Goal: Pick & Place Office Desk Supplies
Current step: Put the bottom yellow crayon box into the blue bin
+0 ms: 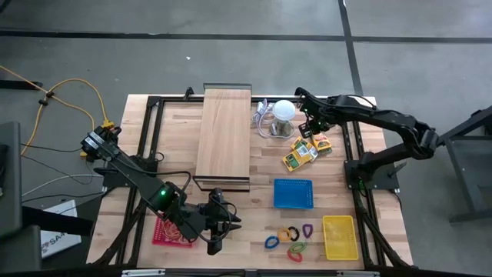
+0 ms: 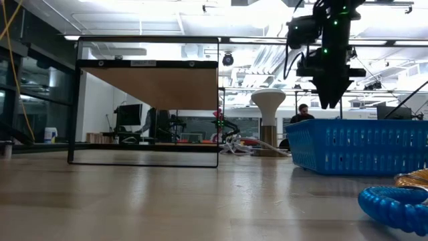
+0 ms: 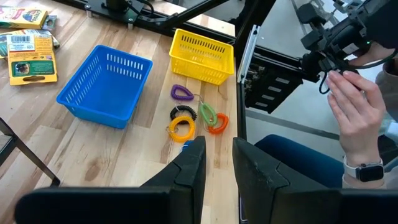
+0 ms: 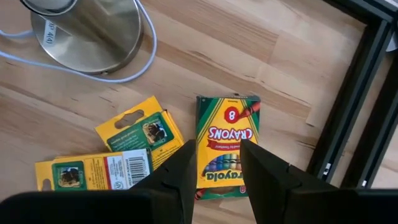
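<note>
Three yellow-orange crayon packs (image 1: 306, 150) lie flat on the table beside the white lamp. My right gripper (image 4: 217, 171) hangs open above them, fingers pointing down on either side of the "Crayons 8" pack (image 4: 226, 146) without touching it; in the low view it (image 2: 331, 100) is well above the table. Coloured loop clips (image 1: 288, 238) lie near the table's near edge: purple (image 3: 181, 93), yellow (image 3: 181, 127), green (image 3: 207, 114), orange (image 3: 219, 123). My left gripper (image 3: 217, 165) is open, left of the clips, over the near edge (image 1: 215, 231).
A blue basket (image 1: 293, 193) and a yellow basket (image 1: 339, 236) stand near the clips, and a red tray (image 1: 171, 231) lies under my left arm. The pale wooden board (image 1: 224, 135) sits on a black frame. A person's hand (image 3: 357, 118) shows beyond the table's near edge.
</note>
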### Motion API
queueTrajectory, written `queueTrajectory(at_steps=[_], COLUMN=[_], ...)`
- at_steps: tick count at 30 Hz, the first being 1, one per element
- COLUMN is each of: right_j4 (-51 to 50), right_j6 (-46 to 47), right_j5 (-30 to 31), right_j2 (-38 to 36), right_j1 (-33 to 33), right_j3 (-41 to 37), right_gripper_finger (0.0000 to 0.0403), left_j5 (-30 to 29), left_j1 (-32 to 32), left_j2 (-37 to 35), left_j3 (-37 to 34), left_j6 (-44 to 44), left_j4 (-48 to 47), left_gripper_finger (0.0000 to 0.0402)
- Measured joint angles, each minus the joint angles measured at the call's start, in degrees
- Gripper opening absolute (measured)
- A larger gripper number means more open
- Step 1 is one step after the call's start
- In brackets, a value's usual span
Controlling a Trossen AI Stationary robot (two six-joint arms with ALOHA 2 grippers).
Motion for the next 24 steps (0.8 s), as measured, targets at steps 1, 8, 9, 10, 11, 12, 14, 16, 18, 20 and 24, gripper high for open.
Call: queueTrajectory(at_steps=[1,8,9,10,11,12,14,16,18,20,24], right_j4=[0.0,-0.2,-0.3,-0.5,-0.6,-0.6,-0.6,-0.4,-0.4,-0.4,-0.3], right_j6=[0.0,-0.5,-0.7,-0.8,-1.2,-1.7,-1.8,-1.7,-1.6,-1.6,-1.6], right_j5=[0.0,-0.1,-0.1,-0.1,-0.1,-0.1,-0.1,-0.1,-0.1,-0.1,-0.1], right_j2=[0.1,0.2,0.2,0.2,0.2,0.2,0.2,0.2,0.2,0.2,0.2], right_j1=[0.0,0.0,0.0,0.0,0.0,0.0,0.0,0.0,0.0,0.0,0.0], right_j3=[0.0,0.0,0.0,0.0,0.0,0.0,0.0,0.0,0.0,0.0,0.0], right_gripper_finger=[0.0111,0.0111,0.0111,0.0111,0.0111,0.0111,0.0111,0.0111,0.0111,0.0111,0.0111], left_j5=[0.0,0.0,0.0,0.0,0.0,0.0,0.0,0.0,0.0,0.0,0.0], left_j1=[0.0,0.0,0.0,0.0,0.0,0.0,0.0,0.0,0.0,0.0,0.0], left_j2=[0.0,0.0,0.0,0.0,0.0,0.0,0.0,0.0,0.0,0.0,0.0], left_j3=[0.0,0.0,0.0,0.0,0.0,0.0,0.0,0.0,0.0,0.0,0.0], left_j6=[0.0,0.0,0.0,0.0,0.0,0.0,0.0,0.0,0.0,0.0,0.0], left_j4=[0.0,0.0,0.0,0.0,0.0,0.0,0.0,0.0,0.0,0.0,0.0], left_gripper_finger=[0.0077,0.0077,0.0077,0.0077,0.0077,0.0077,0.0077,0.0077,0.0077,0.0077,0.0077])
